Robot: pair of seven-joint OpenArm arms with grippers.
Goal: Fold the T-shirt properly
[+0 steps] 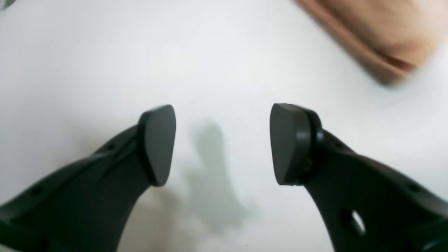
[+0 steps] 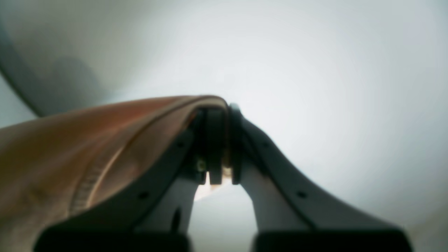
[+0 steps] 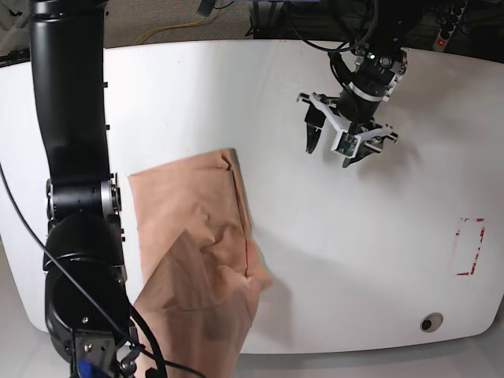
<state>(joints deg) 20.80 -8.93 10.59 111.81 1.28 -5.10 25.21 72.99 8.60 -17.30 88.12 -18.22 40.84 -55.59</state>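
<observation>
The peach T-shirt is held up over the left half of the white table. Its near part is lifted and drapes down toward the bottom edge of the base view. In the right wrist view my right gripper is shut on a hemmed edge of the T-shirt, which hangs off to the left of the fingers. That gripper itself is hidden in the base view. My left gripper hovers open above bare table at the far right of the shirt, and its pads hold nothing. A corner of the T-shirt shows at that view's top right.
A red rectangular mark is on the table near its right edge. A small round hole sits by the front right corner. Cables and dark gear run along the far edge. The right arm's black column stands at the left.
</observation>
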